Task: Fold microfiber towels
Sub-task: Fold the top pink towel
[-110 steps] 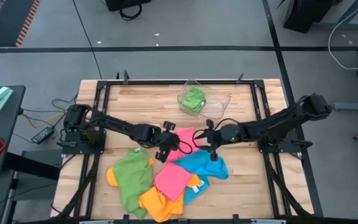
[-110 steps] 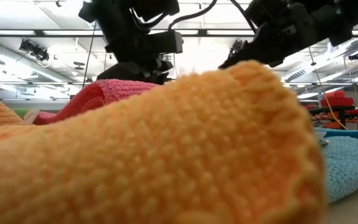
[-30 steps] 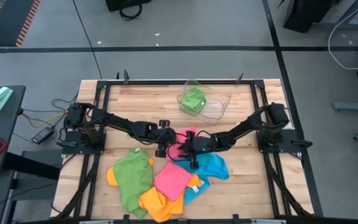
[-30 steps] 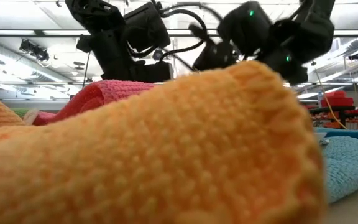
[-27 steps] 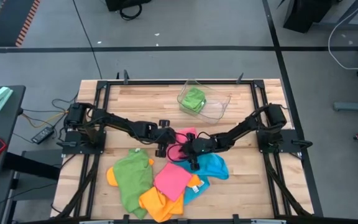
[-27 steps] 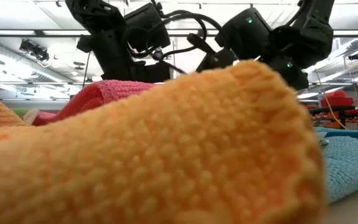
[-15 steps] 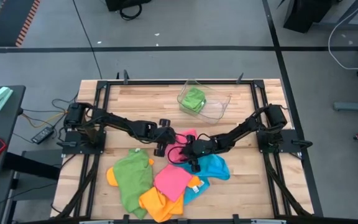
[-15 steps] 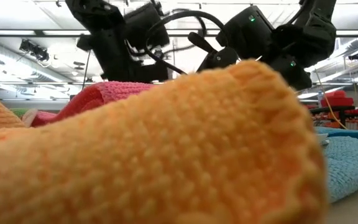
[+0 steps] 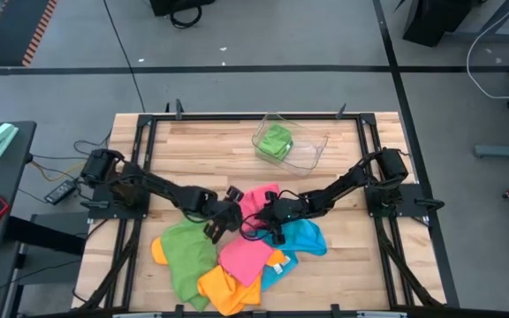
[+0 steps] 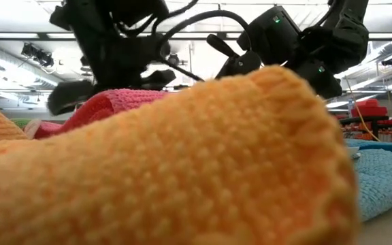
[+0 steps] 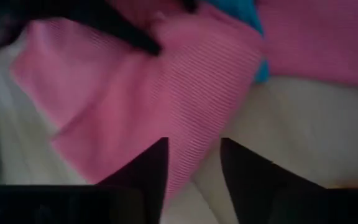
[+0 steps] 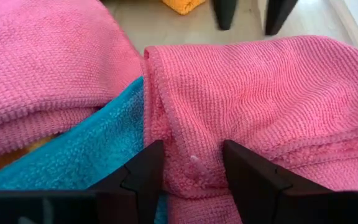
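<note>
A folded pink towel (image 9: 259, 200) lies mid-table, partly on a sky-blue towel (image 9: 300, 237). Below them lies a heap: a second pink towel (image 9: 244, 254), a green one (image 9: 188, 252) and an orange one (image 9: 224, 287). My left gripper (image 9: 217, 224) stands open just left of the folded pink towel, its fingers (image 11: 191, 146) over that towel's corner and apart from it. My right gripper (image 9: 268, 215) is open at the towel's near-right side, its fingers (image 12: 192, 149) astride a ridge of pink cloth. My right gripper comes slanting down from the table's right at the pink towel's folded edge (image 12: 194, 167), one finger on each side of a ridge of cloth that rises between them. Whether the fingers touch the cloth I cannot tell. The towel lies flat on the table and the blue towel.
A clear plastic tray (image 9: 313, 150) holding a folded green towel (image 9: 275, 141) stands at the far side, right of centre. The orange towel (image 10: 182, 170) fills the low view. Bare wood shows across the table's far left.
My left gripper has opened and let go of the pink towel, rolled at the wrist, and drawn back toward the table's near left, over the green towel's edge. The pink towel stays folded where it was laid. My right gripper has come down and across to the pink towel.
</note>
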Tool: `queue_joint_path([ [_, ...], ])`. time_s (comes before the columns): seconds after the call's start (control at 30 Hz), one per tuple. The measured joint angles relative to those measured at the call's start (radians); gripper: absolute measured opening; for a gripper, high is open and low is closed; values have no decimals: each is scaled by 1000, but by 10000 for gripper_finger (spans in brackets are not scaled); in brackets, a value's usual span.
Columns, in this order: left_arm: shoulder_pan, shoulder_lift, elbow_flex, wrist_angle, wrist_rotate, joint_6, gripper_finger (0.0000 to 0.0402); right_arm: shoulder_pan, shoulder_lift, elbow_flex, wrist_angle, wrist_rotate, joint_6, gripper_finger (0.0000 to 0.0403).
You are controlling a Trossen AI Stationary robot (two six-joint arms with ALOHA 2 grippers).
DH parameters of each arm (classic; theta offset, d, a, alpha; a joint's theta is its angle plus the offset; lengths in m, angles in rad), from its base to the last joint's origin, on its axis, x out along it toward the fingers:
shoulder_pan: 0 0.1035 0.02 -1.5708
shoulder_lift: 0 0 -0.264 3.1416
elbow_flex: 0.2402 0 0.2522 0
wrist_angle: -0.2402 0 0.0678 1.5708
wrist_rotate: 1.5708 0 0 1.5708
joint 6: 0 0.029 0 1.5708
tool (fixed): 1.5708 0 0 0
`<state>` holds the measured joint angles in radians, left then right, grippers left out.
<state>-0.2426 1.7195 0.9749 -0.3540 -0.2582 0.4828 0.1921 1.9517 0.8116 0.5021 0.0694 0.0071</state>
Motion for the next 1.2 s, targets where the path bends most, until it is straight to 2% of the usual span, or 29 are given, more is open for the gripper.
queue_joint_path([
  [0.17,-54,40,0,7,-131,83,211,0,-5,0,5,1,-3,176],
  [0.37,-81,79,0,11,-190,155,210,0,-5,0,5,0,2,176],
  [0.47,-83,98,0,39,-270,159,203,0,-5,0,7,-1,4,176],
  [0.93,-88,145,2,92,-327,249,181,0,-5,0,10,-4,8,176],
  [1.2,-97,147,0,87,-323,234,141,1,-6,0,10,-4,8,176],
])
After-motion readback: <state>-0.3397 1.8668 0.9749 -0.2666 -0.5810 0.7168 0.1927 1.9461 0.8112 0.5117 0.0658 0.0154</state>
